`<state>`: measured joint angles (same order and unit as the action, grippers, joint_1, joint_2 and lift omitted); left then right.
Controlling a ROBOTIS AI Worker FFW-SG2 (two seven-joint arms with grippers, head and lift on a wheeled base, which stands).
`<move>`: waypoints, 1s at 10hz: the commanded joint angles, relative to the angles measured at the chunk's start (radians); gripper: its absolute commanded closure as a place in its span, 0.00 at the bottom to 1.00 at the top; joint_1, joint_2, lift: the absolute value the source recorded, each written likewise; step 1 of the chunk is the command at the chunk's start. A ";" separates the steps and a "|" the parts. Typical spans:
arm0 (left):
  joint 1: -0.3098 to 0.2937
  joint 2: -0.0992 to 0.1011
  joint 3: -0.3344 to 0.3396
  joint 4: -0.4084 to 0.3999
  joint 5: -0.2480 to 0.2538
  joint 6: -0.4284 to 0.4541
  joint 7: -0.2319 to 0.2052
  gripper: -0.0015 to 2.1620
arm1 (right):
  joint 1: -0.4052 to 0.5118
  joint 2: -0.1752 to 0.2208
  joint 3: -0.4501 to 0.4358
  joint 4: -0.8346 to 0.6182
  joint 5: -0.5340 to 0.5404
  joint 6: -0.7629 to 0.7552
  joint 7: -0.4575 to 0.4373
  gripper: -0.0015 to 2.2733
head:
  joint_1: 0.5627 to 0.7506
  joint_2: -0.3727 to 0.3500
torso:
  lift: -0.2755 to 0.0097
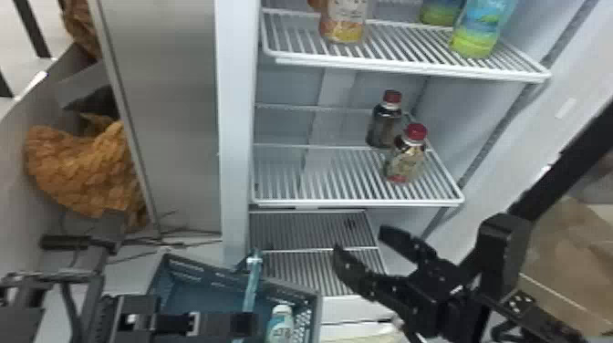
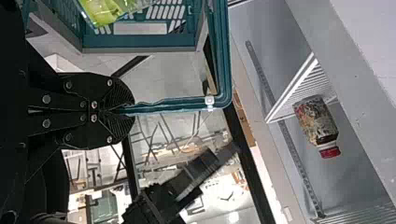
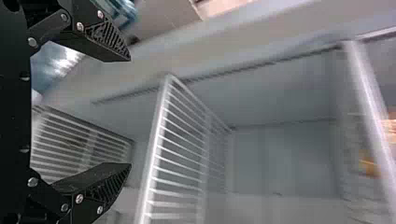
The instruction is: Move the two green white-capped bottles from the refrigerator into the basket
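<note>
Legible text: none. I register label markings on the white-capped bottle in the basket, the front red-capped bottle and the orange-labelled bottle; I can resolve no characters.

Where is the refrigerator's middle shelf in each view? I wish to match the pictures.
Head view: middle shelf, just right of centre.
Left wrist view: middle shelf, upper right.
Right wrist view: middle shelf, from near centre to bottom edge.
Shared landmark: top shelf.

3 grn btls, 2 red-capped, 1 bskt.
</note>
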<state>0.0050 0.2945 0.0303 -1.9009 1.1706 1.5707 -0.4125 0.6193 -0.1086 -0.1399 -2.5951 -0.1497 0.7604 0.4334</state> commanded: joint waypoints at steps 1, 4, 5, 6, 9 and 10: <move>0.002 0.000 0.002 0.000 0.002 0.001 0.000 0.54 | 0.019 0.024 -0.014 0.046 0.002 -0.208 -0.015 0.12 | 0.70 0.19 | 0.04; 0.002 -0.002 0.000 0.000 0.004 0.001 0.000 0.54 | 0.021 0.035 0.040 0.243 -0.076 -0.635 -0.093 0.12 | 0.70 0.16 | 0.04; 0.002 -0.002 0.000 0.000 0.004 0.001 0.000 0.54 | 0.024 0.036 0.060 0.279 -0.086 -0.711 -0.125 0.12 | 0.70 0.16 | 0.04; 0.002 -0.002 0.000 0.000 0.006 0.001 0.000 0.54 | 0.026 0.036 0.080 0.294 -0.090 -0.733 -0.159 0.12 | 0.70 0.16 | 0.04; 0.002 -0.003 -0.004 0.000 0.008 0.001 0.000 0.54 | 0.053 0.027 0.142 0.279 -0.094 -0.753 -0.294 0.12 | 0.70 0.16 | 0.04; 0.005 -0.003 -0.004 0.000 0.008 0.001 0.000 0.54 | 0.058 0.027 0.148 0.272 -0.094 -0.753 -0.311 0.12 | 0.70 0.15 | 0.04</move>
<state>0.0079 0.2912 0.0262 -1.9009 1.1781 1.5707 -0.4126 0.6726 -0.0811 0.0024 -2.3171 -0.2433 0.0076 0.1250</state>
